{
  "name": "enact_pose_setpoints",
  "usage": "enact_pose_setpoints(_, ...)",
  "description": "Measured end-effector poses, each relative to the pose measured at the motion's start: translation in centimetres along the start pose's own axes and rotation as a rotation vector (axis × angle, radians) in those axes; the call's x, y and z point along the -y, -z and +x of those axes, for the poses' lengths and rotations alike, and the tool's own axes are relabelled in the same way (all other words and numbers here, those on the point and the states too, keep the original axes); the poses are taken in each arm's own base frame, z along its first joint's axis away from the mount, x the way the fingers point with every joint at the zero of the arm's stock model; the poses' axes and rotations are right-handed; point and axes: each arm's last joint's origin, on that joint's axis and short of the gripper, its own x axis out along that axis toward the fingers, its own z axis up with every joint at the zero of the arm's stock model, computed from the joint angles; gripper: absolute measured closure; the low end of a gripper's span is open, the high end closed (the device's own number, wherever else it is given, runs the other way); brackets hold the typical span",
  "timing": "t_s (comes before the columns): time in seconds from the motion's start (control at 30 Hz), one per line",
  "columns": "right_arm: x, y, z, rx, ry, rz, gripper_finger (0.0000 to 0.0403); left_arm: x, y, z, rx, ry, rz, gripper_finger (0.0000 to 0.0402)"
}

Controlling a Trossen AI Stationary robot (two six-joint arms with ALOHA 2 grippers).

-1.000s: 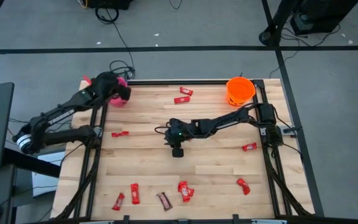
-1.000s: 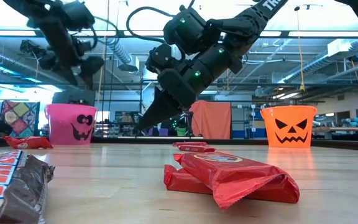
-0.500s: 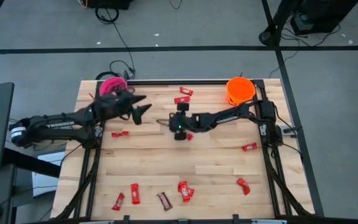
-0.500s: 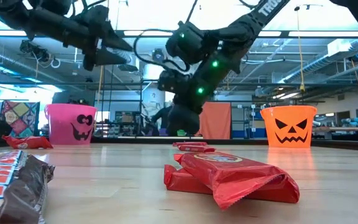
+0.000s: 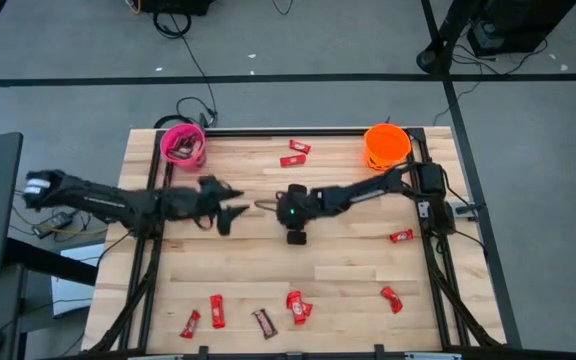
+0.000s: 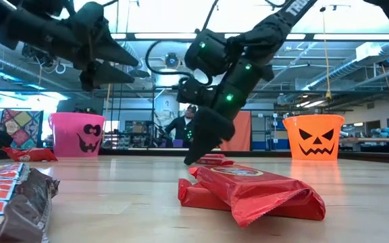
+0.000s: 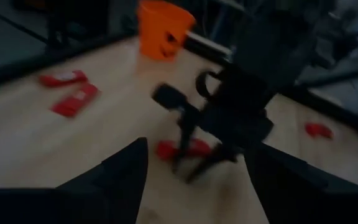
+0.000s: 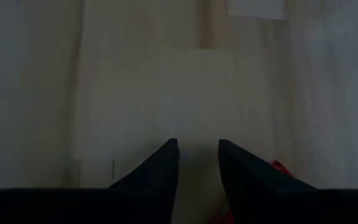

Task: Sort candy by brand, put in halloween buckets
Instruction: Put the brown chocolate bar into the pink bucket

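Note:
Red-wrapped candy lies scattered on the wooden table (image 5: 348, 270); one brown bar (image 5: 264, 322) rests near the front edge. The pink bucket (image 5: 182, 145) stands at the far left corner and the orange bucket (image 5: 386, 146) at the far right. My right gripper (image 8: 198, 144) points down at the table's middle, open, with bare wood between its fingertips. A red candy (image 7: 179, 149) lies flat right beside them. My left gripper (image 5: 230, 205) hangs open and empty above the table, left of the right gripper and pointing toward it. My right gripper stands with its fingertips (image 6: 193, 158) close over the table beside the red candy (image 8: 278, 168). Whether a finger touches the wrapper cannot be told.
Two red candies (image 5: 295, 154) lie at the far middle, one (image 5: 401, 236) at the right edge. Several more (image 5: 296, 306) lie along the front, where two overlap (image 6: 248, 192). Bare wood lies between the middle and the front row. Beyond the table a person (image 6: 183, 128) shows.
My left gripper has swung from over the pink bucket toward the table's middle, sinking a little and tipping from pointing down to nearly level, and stays open. My right gripper has tipped steeper and come down beside the red candy at the middle.

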Motion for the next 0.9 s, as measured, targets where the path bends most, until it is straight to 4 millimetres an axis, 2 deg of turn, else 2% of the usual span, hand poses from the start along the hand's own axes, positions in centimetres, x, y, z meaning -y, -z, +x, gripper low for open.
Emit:
enact_pose_setpoints(0.1,-2.0,0.4,-0.1,0.007,0.075,-0.033,0.0275,2.5,1.1,0.2,-0.062,0.06,-0.005,0.0147)
enact_pose_setpoints(0.23,-5.3,1.0,-0.6,-0.013,0.118,-0.065,0.0275,5.4,3.8,-0.4,-0.233,0.2,-0.038,0.0153)
enact_pose_setpoints(0.37,-8.9,1.8,-1.9,-0.032,0.199,-0.15,0.0275,7.8,5.9,-1.3,-0.292,0.266,-0.103,0.0154)
enact_pose_setpoints(0.47,-10.7,2.1,-3.3,-0.024,0.268,-0.209,0.0275,9.3,7.9,-1.7,-0.345,0.344,-0.045,0.0154)
enact_pose_setpoints(0.63,-11.6,1.8,-5.3,0.02,0.358,-0.214,0.0275,10.8,11.9,-1.5,-0.406,0.447,0.165,0.0154)
enact_pose_setpoints(0.9,-10.4,1.3,-5.7,0.03,0.372,-0.14,0.0275,12.2,15.9,-0.5,-0.46,0.541,0.091,0.0154)
